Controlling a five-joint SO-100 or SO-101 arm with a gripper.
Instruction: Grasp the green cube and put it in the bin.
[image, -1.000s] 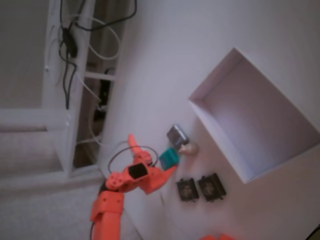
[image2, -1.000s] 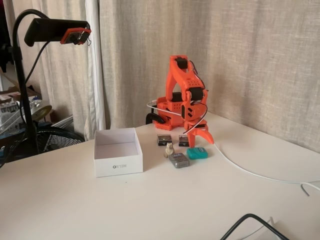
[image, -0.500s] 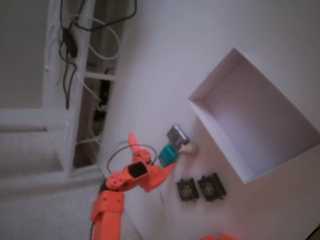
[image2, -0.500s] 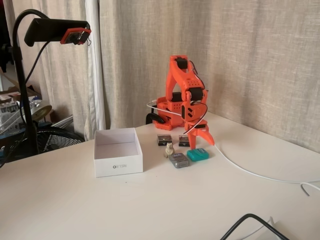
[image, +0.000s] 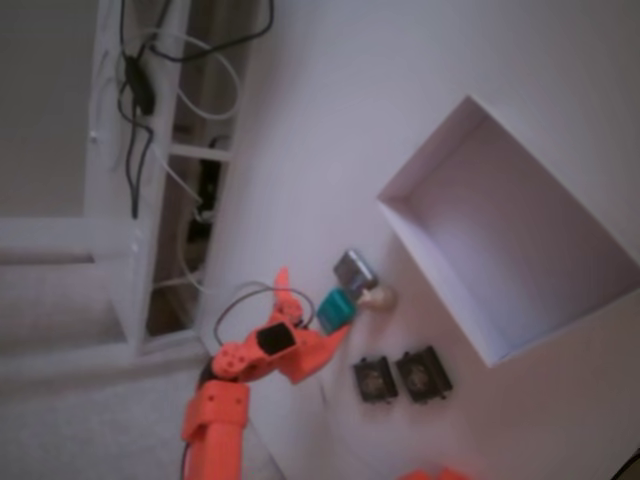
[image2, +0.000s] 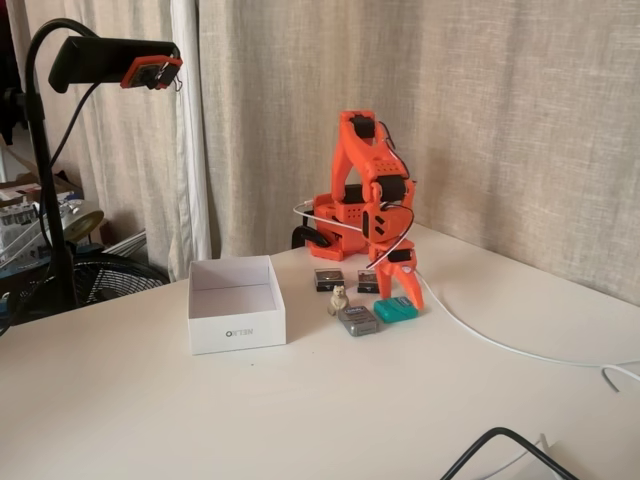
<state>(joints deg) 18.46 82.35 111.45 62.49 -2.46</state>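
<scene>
Gripper (image2: 400, 290) hangs low over the green cube (image2: 396, 309) with jaws parted around it, the white bin (image2: 236, 330) well apart on the table (image2: 300, 410)

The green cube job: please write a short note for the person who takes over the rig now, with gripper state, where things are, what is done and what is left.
Gripper: down at the green cube, its fingers either side of it; it does not grip the cube yet.
Green cube: on the table, beside the shiny grey block and a small beige object.
Bin: open and empty, to the left in the fixed view from the front.
Done: the approach.
Left: close on the cube, lift it, carry it to the bin, release.
</scene>
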